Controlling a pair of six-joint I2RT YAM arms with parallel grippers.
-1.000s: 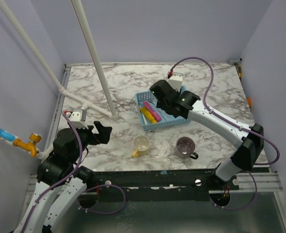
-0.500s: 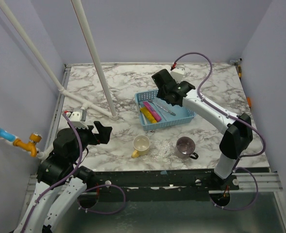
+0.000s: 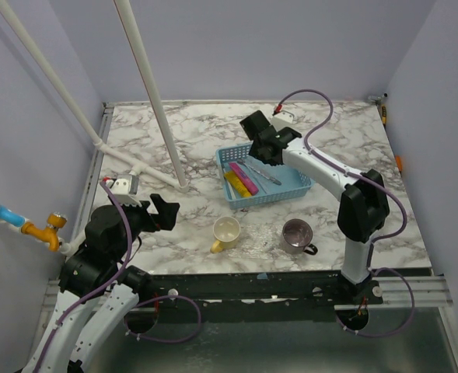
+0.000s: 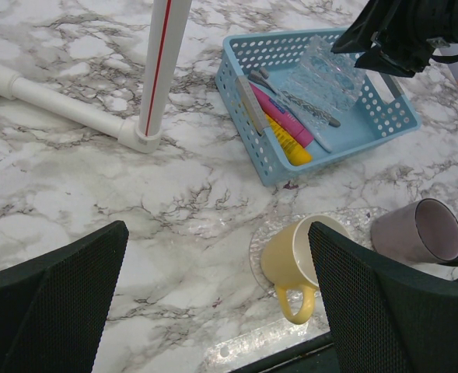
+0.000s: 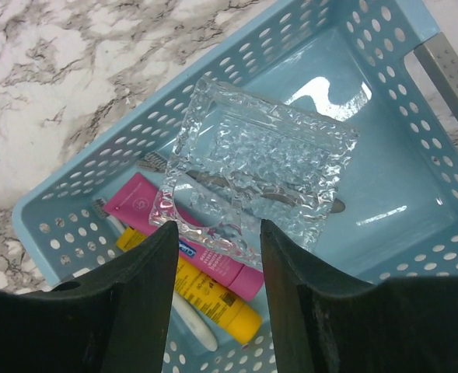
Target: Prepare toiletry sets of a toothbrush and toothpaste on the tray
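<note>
A clear, dimpled tray (image 5: 263, 179) lies tilted inside the blue basket (image 3: 291, 186), over a grey toothbrush (image 4: 298, 99). Beside it lie a pink toothpaste tube (image 5: 205, 252), a yellow tube (image 5: 213, 299) and a pale toothbrush (image 5: 191, 325). My right gripper (image 5: 217, 229) hovers at the basket's far edge. Its fingers are apart and the tray's near corner shows in the gap, with no grip visible. My left gripper (image 4: 217, 295) is wide open and holds nothing, high over the marble at the front left, well away from the basket.
A yellow mug (image 3: 226, 231) stands on a clear round mat, with a purple mug (image 3: 296, 233) beside it, both in front of the basket. A white pipe post (image 3: 155, 101) rises left of the basket, and its foot is fixed to the table.
My right arm has come down lower at the basket's far edge. Its jaw gap is unchanged. The left arm has not moved.
</note>
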